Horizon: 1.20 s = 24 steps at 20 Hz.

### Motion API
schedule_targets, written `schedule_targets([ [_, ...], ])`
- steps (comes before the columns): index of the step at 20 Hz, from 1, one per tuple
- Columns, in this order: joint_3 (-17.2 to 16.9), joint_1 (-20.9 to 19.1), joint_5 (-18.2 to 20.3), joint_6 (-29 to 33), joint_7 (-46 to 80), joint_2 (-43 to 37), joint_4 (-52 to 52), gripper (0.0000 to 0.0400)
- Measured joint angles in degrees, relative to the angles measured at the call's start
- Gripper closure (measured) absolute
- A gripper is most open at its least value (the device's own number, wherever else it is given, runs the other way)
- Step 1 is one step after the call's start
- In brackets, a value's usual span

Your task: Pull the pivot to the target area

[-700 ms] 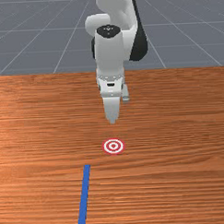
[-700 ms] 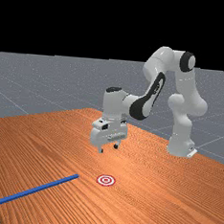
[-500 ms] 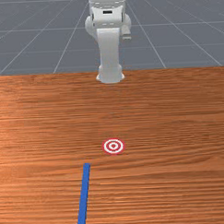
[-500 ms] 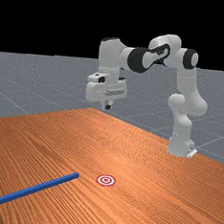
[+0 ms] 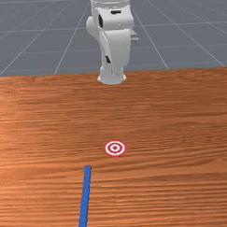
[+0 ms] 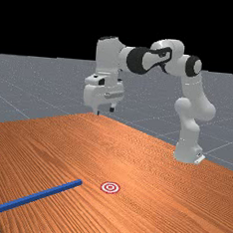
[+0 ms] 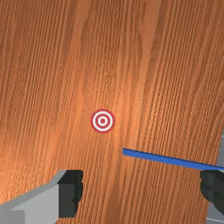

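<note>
Wrist view: jaws stand apart, empty. Approach stage, I judge; next, lower to the blue bar, then draw it toward the target.

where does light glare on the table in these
far view: a pale sheen on the wood beyond the target, under a black backdrop; wrist view: soft bright patches near the target; front view: the wood looks a bit brighter toward that view's left edge

front faces arm, wrist downward; target shared
</note>
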Motion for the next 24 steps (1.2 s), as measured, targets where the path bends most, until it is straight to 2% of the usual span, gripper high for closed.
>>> schedule_targets([
  [1,-0.7,0.5,0.5,-0.3,5.7,0.6,0.7,0.0002],
  [4,-1.5,0.8,1.1,-0.5,11.3,1.1,1.3,0.0],
  [11,-1.1,-0.3,1.7,-0.6,7.2,1.1,1.4,0.0],
  [16,-1.6,0.2,0.2,-0.2,7.9,1.1,1.0,0.0],
  [24,-1.2,-0.2,1.4,-0.4,7.3,1.3,1.4,0.0],
])
